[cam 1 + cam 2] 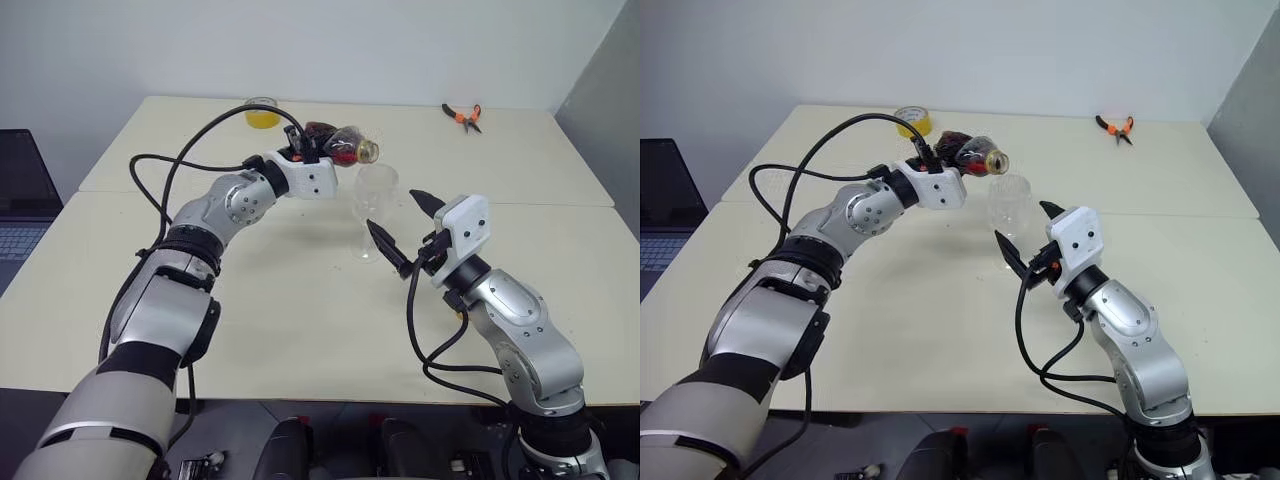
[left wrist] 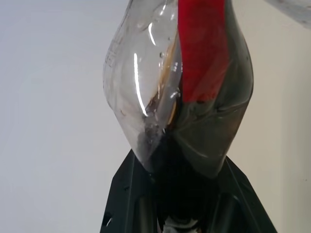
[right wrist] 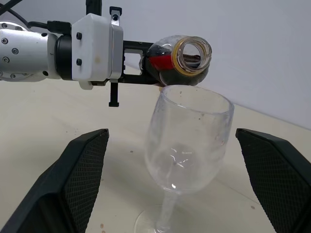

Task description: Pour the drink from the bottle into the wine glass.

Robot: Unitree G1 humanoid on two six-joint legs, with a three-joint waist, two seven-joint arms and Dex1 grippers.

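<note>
Left end effector (image 1: pixel 312 150) hides bottle (image 1: pixel 345 145) base.

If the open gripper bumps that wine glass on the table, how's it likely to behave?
The wine glass would probably tip easily: a wide bowl sits high on a thin stem over a small foot. It looks empty, so likely light and quick to slide on the smooth table. Being thin and clear, it is probably fragile, and the right gripper brackets it without touching.
</note>
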